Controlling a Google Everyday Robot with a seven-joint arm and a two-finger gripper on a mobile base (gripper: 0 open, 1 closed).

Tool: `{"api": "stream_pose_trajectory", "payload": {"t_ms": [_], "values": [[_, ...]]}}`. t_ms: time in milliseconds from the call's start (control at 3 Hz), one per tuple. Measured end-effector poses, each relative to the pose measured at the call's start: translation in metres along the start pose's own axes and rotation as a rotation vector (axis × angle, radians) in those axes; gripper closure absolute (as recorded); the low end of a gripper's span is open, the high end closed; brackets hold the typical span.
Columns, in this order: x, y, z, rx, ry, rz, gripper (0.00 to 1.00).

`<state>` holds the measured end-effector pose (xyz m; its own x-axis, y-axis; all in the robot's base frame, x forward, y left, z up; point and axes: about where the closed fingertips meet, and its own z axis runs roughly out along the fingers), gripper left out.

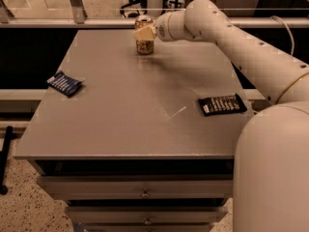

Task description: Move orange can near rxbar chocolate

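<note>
The orange can (pixel 144 43) stands upright near the far edge of the grey table (pixel 125 115), a little left of its middle. My gripper (pixel 145 33) reaches in from the right and sits right at the can's upper part, covering part of it. The rxbar chocolate (pixel 222 104), a flat black bar with white text, lies near the table's right edge, well apart from the can.
A small dark blue packet (pixel 64 83) lies near the table's left edge. My arm (pixel 241 42) spans the far right of the table. Drawers (pixel 145 195) are below the front edge. A rail and chairs stand behind the table.
</note>
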<state>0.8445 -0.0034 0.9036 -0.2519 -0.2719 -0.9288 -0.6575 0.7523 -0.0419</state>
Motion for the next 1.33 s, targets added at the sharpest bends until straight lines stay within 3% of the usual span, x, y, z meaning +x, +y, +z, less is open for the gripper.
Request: {"api": "stream_pose_trajectory", "payload": {"t_ms": [667, 1000, 1333], "values": [[0.001, -0.011, -0.043, -0.023, 0.003, 0.061, 0.84], [0.004, -0.012, -0.082, -0.056, 0.005, 0.072, 1.00], [0.015, -0.020, -0.132, -0.043, 0.005, 0.072, 1.00]]}}
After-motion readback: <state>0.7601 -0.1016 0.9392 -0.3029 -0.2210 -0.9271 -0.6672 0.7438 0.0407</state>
